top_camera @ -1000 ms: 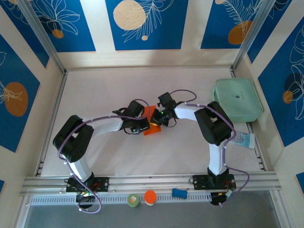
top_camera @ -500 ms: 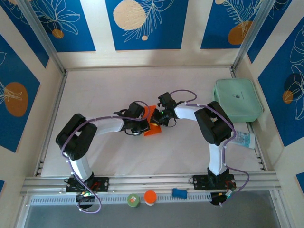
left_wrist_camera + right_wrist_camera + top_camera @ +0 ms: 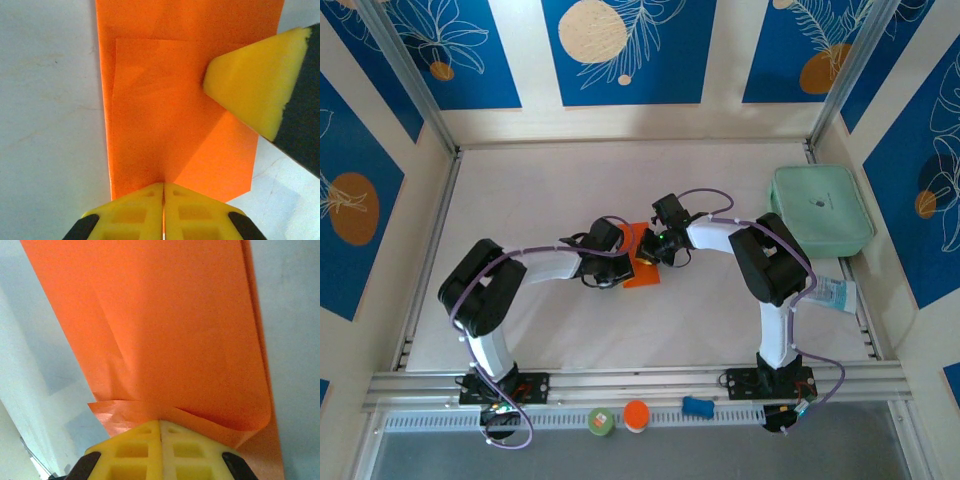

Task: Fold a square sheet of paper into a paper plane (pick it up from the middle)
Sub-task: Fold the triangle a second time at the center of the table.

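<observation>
The square sheet of paper (image 3: 642, 270) is bright orange and lies folded mid-table, with a flap and a diagonal crease across it (image 3: 170, 110). My left gripper (image 3: 624, 262) comes at it from the left. Its yellow jaws (image 3: 163, 185) are shut at the sheet's near edge, and a sliver of orange shows in the slit between them. My right gripper (image 3: 650, 254) meets it from the right with jaws shut (image 3: 160, 421), its tips pressed on the paper (image 3: 175, 330) where a layer bulges up. One of its fingers (image 3: 250, 85) rests on the sheet in the left wrist view.
A mint-green case (image 3: 820, 210) sits at the right wall, with a small printed packet (image 3: 836, 293) in front of it. On the front rail lie a green disc (image 3: 601, 421), an orange disc (image 3: 636, 414) and a blue piece (image 3: 697, 406). Raised walls border the table.
The left arm's elbow has shifted slightly right and forward. Both grippers stay shut at the paper, which has barely moved.
</observation>
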Robot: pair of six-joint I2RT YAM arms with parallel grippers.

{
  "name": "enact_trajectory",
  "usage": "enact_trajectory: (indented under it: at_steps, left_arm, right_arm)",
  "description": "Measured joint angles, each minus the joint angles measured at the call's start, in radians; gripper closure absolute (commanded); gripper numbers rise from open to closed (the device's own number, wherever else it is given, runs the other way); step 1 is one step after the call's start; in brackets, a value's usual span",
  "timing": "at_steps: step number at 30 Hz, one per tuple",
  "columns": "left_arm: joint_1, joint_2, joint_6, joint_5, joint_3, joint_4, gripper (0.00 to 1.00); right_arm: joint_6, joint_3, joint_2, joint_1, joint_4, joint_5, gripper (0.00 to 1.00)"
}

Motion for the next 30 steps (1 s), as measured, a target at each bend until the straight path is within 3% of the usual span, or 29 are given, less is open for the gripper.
enact_trajectory:
  at_steps: [19,30]
  left_arm:
    - [0.0,-0.003,0.008,-0.003,-0.018,0.017,0.9]
    - [0.0,-0.023,0.104,0.013,-0.013,-0.077,0.9]
  right_arm:
    - [0.0,0.0,0.0,0.0,0.0,0.0,0.99]
    - [0.0,0.007,0.004,0.0,-0.008,0.0,0.98]
